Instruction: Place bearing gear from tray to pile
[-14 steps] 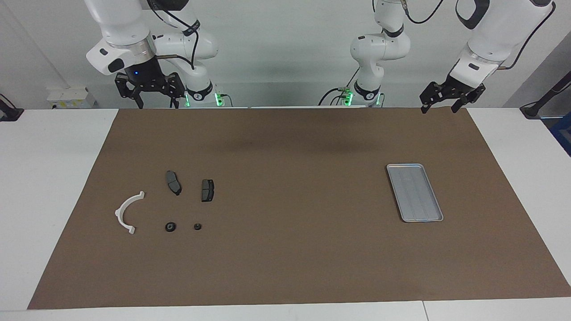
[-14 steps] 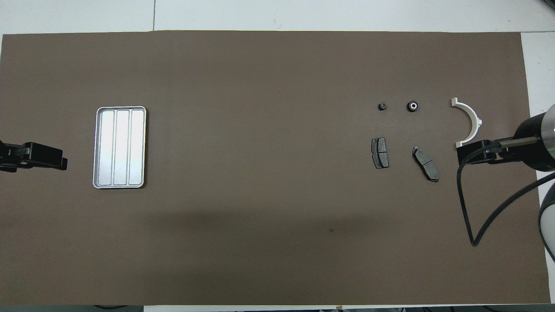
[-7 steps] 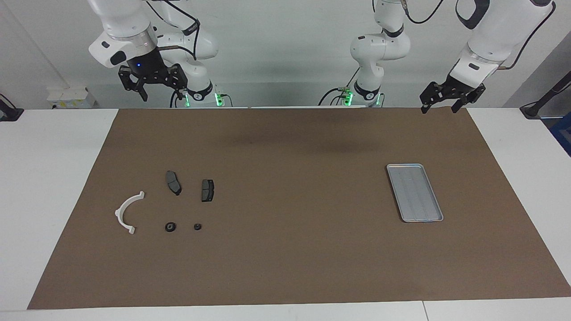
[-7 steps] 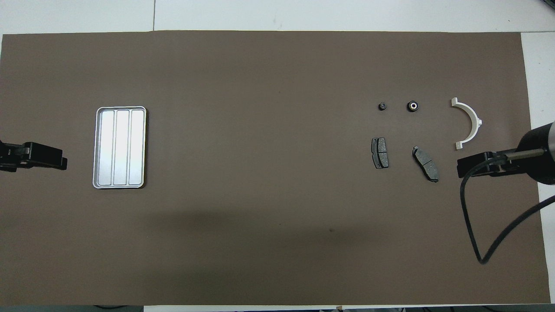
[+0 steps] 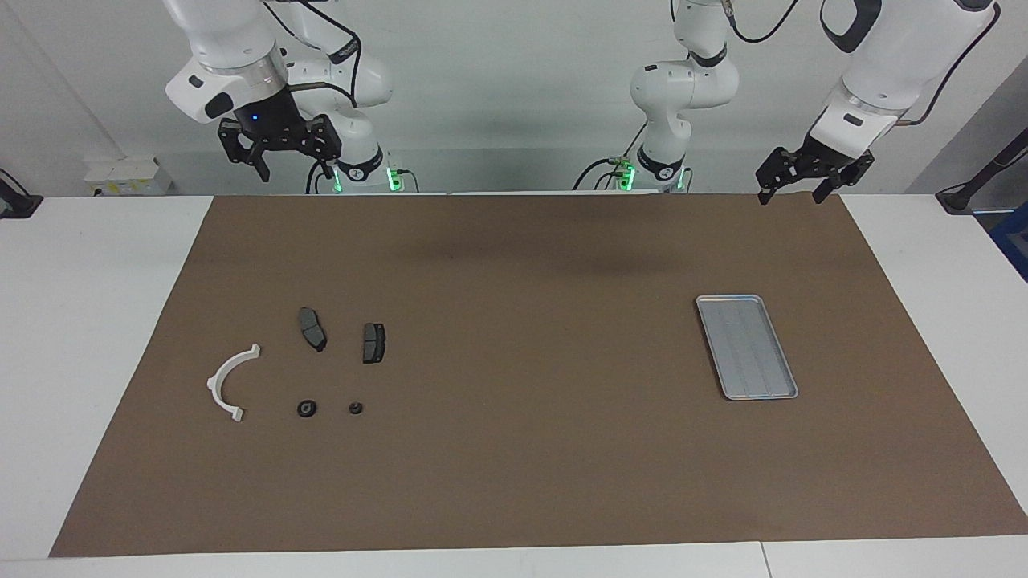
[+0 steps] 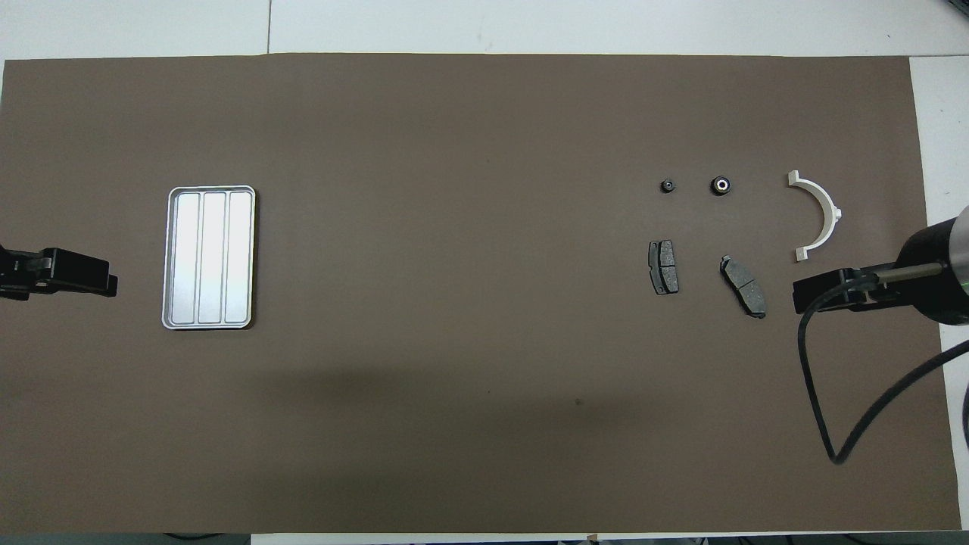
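Right arm lifted higher since a second ago; the parts and the tray are unmoved

The right gripper (image 5: 277, 156) now hangs higher than it did a second ago, up above the middle of the brown mat's side at the right arm's end, fingers spread wide and holding nothing. The left gripper (image 5: 811, 178) waits over the middle of the mat's side at its own end, just as before, also wide and empty. The silver tray (image 5: 751, 385) lies bare at the left arm's end. Well apart from it, at the right arm's end, sit the white bracket (image 5: 227, 384), two dark brake pads (image 5: 312, 328) (image 5: 373, 342) and, farther from the robots, two small round black parts: the bearing gear (image 5: 306, 409) and a smaller one (image 5: 355, 408) beside it
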